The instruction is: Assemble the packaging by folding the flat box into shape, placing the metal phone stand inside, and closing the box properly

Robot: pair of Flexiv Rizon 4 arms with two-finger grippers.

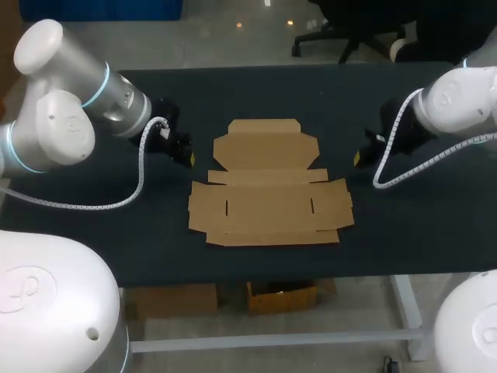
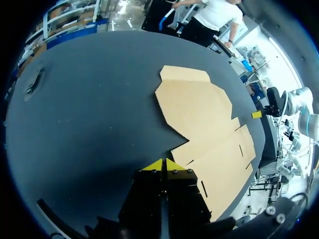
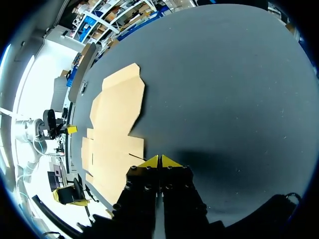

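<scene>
Left gripper (image 2: 163, 165): the fingers are pressed together with the yellow tips meeting, and nothing is between them.
Right gripper (image 3: 159, 161): its yellow tips also meet along a thin seam and grip nothing.
Box from the left jaws: the flat box (image 2: 209, 129) lies just ahead of the tips and off to one side. A notched edge of the card is near them but not between them.
Box from the right jaws: the flat box is ahead and to one side, its near edge close to the tips. The dark cloth straight ahead of the fingers is bare.
Box from above: it lies unfolded and flat at the middle of the table (image 1: 435, 225), between the two grippers and apart from both. Each gripper sits level with the seam where the far lid panel joins the wider near panel.
Box surface: the upturned face shows plain brown card.
Box cut: there are angled flaps on the far panel, side flaps on the near panel, and two short slits (image 1: 227, 207) in the near panel.
Height of the tips: I cannot tell whether either gripper touches the cloth.
Left arm (image 1: 70, 116): it comes in from the far left corner, with a white coiled cable (image 1: 140, 183) looping off its wrist.
Right arm (image 1: 454, 97): it comes in from the far right and carries a cable of the same kind.
</scene>
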